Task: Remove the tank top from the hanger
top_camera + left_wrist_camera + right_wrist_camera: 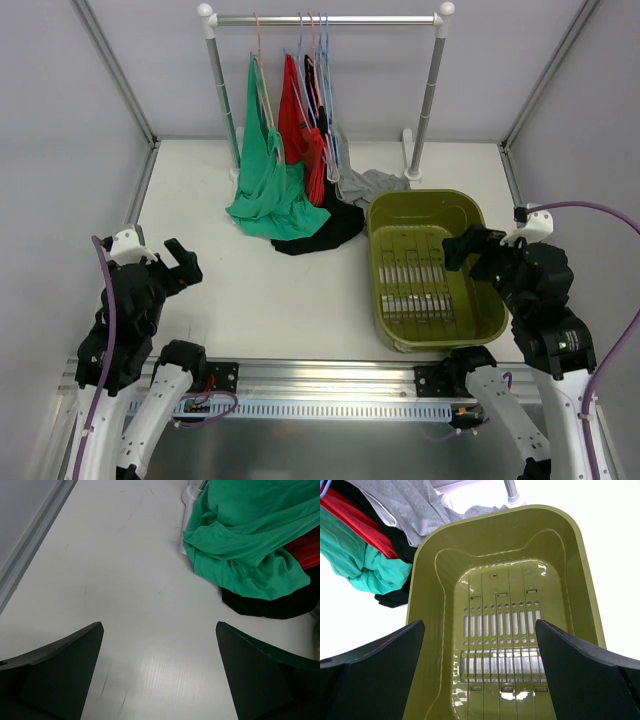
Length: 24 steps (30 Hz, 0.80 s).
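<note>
Tank top (268,175), probably the green one, hangs among crowded garments (300,115) on the rack (325,19) at the counter's far edge, while left gripper (184,262) and right gripper (462,248) hover spread and empty toward the near corners, so a pull could drag neighbours or the hanger (263,70) off too.

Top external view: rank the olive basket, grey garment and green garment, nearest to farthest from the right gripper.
1. Olive basket: beneath the right gripper.
2. Grey garment: behind the basket's far-left corner.
3. Green garment: farther left, on the rack.
</note>
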Each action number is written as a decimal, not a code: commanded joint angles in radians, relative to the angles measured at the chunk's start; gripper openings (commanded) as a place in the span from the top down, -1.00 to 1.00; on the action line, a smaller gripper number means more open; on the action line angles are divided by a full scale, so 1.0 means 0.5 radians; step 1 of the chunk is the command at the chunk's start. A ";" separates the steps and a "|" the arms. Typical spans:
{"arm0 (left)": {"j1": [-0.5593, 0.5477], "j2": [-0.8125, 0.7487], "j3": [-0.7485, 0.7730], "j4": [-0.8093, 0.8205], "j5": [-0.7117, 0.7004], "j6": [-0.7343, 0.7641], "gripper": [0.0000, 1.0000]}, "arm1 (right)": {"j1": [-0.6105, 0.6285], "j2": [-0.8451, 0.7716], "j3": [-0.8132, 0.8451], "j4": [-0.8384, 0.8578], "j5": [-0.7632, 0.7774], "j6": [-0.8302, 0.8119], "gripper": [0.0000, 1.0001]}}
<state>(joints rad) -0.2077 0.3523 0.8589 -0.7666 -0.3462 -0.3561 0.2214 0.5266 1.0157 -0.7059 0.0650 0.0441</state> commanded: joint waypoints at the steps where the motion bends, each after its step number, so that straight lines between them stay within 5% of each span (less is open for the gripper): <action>1: 0.020 0.062 0.000 0.045 0.002 -0.009 -0.97 | 0.008 0.048 -0.028 0.135 0.032 0.035 -0.99; 8: 0.020 0.102 0.000 0.048 0.020 -0.012 -0.97 | 0.011 0.057 -0.086 0.307 -0.163 0.056 -0.99; 17: 0.020 0.102 -0.012 0.048 0.017 -0.018 -0.97 | 0.033 0.486 0.052 0.963 -1.028 0.467 -0.99; 24: 0.020 0.127 -0.018 0.048 0.033 -0.024 -0.97 | 0.602 1.099 0.680 1.017 -0.788 0.311 -0.99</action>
<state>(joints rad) -0.2077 0.3988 0.8536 -0.7666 -0.3454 -0.3561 0.4126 0.9905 1.1999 -0.2852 -0.3523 0.2382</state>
